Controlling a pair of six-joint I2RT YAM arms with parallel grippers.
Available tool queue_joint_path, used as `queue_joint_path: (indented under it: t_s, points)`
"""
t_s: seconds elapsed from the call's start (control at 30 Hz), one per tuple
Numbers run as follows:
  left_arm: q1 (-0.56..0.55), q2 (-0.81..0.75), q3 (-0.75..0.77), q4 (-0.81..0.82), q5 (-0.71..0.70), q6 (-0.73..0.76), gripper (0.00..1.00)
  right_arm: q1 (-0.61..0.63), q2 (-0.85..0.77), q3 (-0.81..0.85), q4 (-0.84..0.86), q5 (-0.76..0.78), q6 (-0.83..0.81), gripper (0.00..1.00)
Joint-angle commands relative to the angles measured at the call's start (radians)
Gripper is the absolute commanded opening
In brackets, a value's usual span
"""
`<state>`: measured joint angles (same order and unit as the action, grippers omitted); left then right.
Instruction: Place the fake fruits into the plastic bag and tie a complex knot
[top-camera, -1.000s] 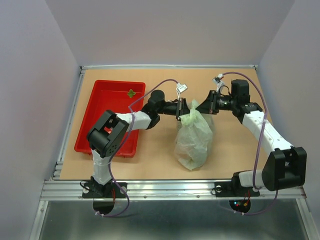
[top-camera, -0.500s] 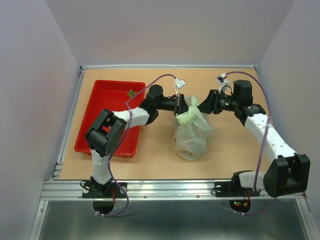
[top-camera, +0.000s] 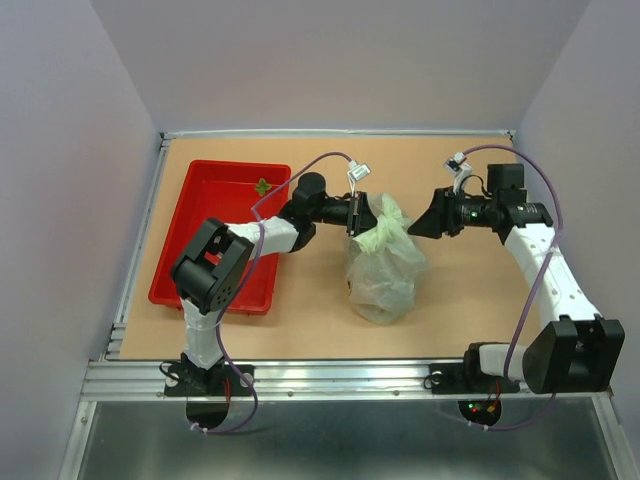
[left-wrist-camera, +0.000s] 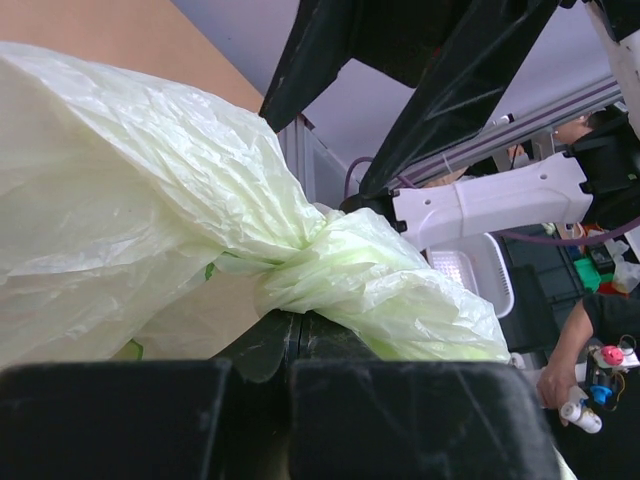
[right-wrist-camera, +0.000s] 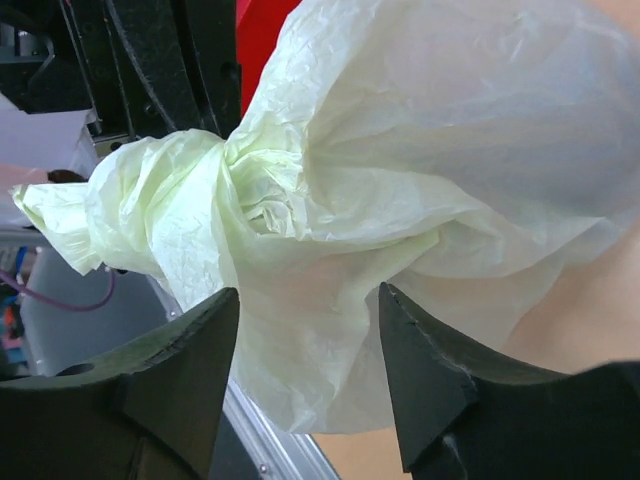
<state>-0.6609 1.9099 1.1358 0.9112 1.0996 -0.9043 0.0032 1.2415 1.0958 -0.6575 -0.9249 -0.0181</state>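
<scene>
Left gripper (top-camera: 357, 214) pinches the plastic bag (top-camera: 388, 272) by its neck (left-wrist-camera: 288, 250); right gripper (top-camera: 421, 222) stands half-open, empty.

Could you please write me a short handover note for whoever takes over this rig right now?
Left gripper: shut on the plastic bag at its neck.
Right gripper: open, apart from the bag, to its right.
Bag hangs above the table; contents hard to make out.
Knot still being tied.
Left: finish the knot, then let go; check the small green piece in the red tray.
</scene>
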Motion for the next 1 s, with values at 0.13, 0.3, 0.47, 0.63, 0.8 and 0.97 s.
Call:
queue_joint_path:
  t_s: [0.13, 0.3, 0.47, 0.63, 0.8, 0.97]
  points:
    - [-0.022, -0.017, -0.014, 0.185, 0.017, -0.108, 0.0, 0.124, 0.064, -0.062, 0.063, -0.02, 0.062, 0.83]
    - [-0.026, 0.005, 0.01, 0.285, 0.006, -0.202, 0.0, 0.193, 0.085, -0.125, 0.228, -0.005, 0.254, 0.93]
    - [-0.036, 0.014, -0.01, 0.353, -0.004, -0.264, 0.0, 0.201, 0.134, -0.128, 0.424, -0.026, 0.389, 1.0]
    - [-0.057, 0.04, -0.065, 0.445, 0.028, -0.312, 0.0, 0.199, 0.188, -0.076, 0.495, -0.037, 0.425, 1.0]
    - [-0.088, 0.072, -0.068, 0.454, 0.077, -0.312, 0.0, 0.201, 0.17, -0.073, 0.495, -0.04, 0.429, 1.0]
    - [-0.085, 0.067, -0.088, 0.436, 0.085, -0.274, 0.0, 0.201, 0.122, -0.089, 0.493, -0.025, 0.432, 1.0]
